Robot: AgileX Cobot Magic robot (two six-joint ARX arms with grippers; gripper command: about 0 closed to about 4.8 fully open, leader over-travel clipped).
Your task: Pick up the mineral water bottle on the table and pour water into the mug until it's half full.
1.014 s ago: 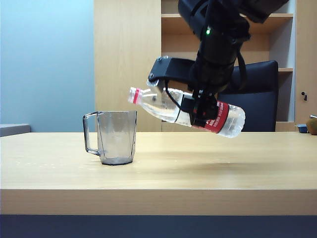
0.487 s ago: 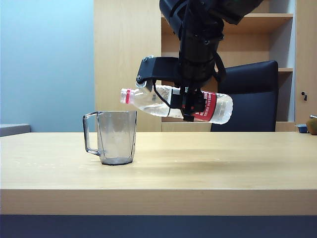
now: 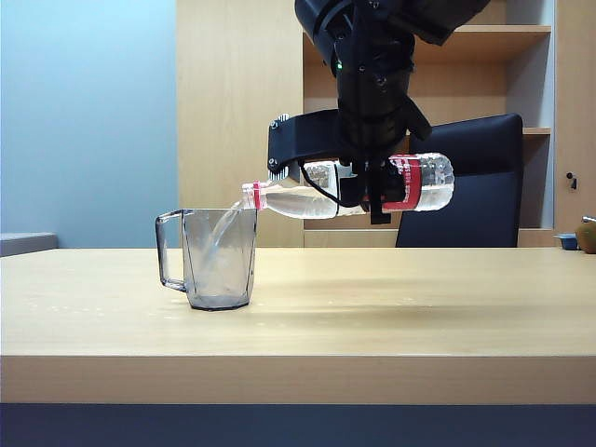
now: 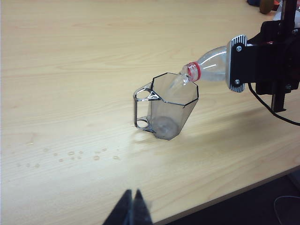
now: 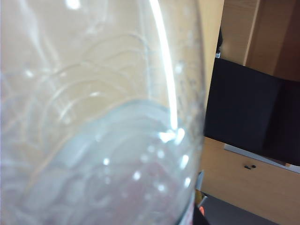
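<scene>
Behind the worktop (image 3: 298, 326): blue wall at frame left, wooden shelving and a dark chair (image 3: 470, 182) at right. In the exterior view, mug (image 3: 212, 258) stood left of centre, handle toward the left edge. Just right of and above it, mineral water bottle (image 3: 349, 194) lay almost level, long axis running left to right, pink-ringed mouth just over the mug's right rim and dipped slightly, base toward frame right. Right tool (image 3: 372, 191) clamped around the labelled middle, hanging from the dark arm at top centre. Thin stream of water (image 3: 223, 237) fell into the mug; level very low, judged far short of half.

From the left wrist view, same relation seen from above: mug (image 4: 165, 107) at centre, bottle (image 4: 208, 65) reaching in from the right, mouth at the rim. Scattered droplets (image 4: 70, 154) on the worktop at lower left. Left tool (image 4: 132, 211) at the bottom edge, fingers together, empty, well apart from the mug.

From the right wrist view, little but the clear bottle wall (image 5: 98, 117) filling the frame; mug unseen.

Judged: further tilt about the mouth, not travel, governs the pour.
</scene>
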